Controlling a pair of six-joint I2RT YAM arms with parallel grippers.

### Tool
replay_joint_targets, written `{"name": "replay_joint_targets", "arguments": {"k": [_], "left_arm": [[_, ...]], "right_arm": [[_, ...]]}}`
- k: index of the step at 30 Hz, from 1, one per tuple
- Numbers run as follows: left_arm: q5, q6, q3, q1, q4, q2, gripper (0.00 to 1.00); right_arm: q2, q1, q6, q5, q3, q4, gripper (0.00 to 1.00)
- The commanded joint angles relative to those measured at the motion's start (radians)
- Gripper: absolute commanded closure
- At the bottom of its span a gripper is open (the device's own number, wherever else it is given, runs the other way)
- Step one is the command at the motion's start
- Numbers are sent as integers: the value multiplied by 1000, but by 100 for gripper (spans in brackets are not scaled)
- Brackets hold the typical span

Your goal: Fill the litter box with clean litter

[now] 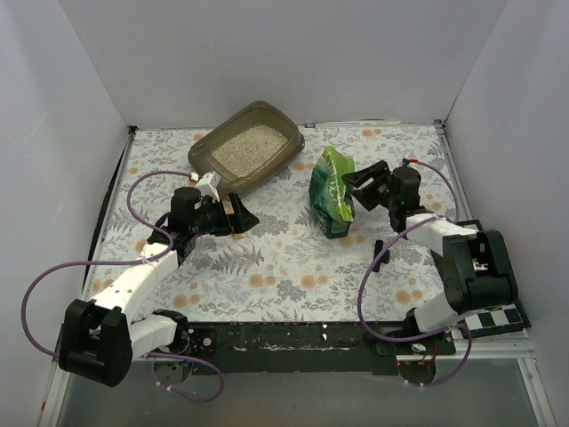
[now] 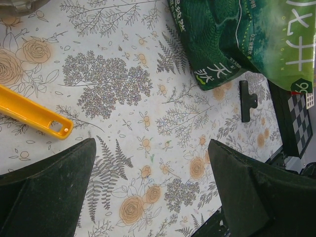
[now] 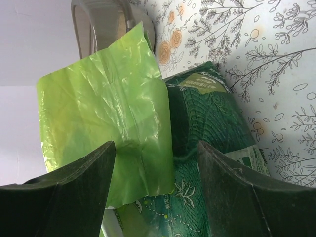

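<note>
While spread wide at the top of the bag (image 3: pixel 108 113), close right fingers (image 3: pixel 237 197) on it; leave left fingers (image 2: pixel 44 192) spread.

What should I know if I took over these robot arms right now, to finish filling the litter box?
Left gripper: open, empty, low over the table, with the yellow scoop lying beside it.
Right gripper: open, with a finger on either side of the green bag's opened top, not clamped.
Litter box: at the far side of the table, left of the bag, with clean litter across its floor.
Done: the bag is open and some litter is in the box.
Left: perhaps more pouring or levelling; I cannot tell if it is full enough.
</note>
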Motion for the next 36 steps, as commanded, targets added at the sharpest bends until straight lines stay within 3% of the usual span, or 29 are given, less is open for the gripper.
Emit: {"name": "replay_joint_targets", "arguments": {"k": [1, 10, 15, 21, 28, 36], "left_arm": [[14, 12, 10, -4, 8, -3, 2], [12, 14, 14, -4, 5, 10, 2], [12, 15, 17, -3, 7, 16, 2], [14, 15, 17, -3, 5, 19, 2], [5, 20, 15, -4, 4, 3, 2], [-17, -11, 29, -3, -39, -56, 2]], "right_arm": [[7, -4, 37, -27, -6, 123, 27], [49, -4, 43, -61, 17, 206, 53], [40, -4, 46, -61, 11, 250, 62], [1, -2, -42, -56, 64, 207, 99], [-66, -4, -306, -128, 187, 97, 99], [-86, 21, -608, -358, 433, -131, 99]]}}
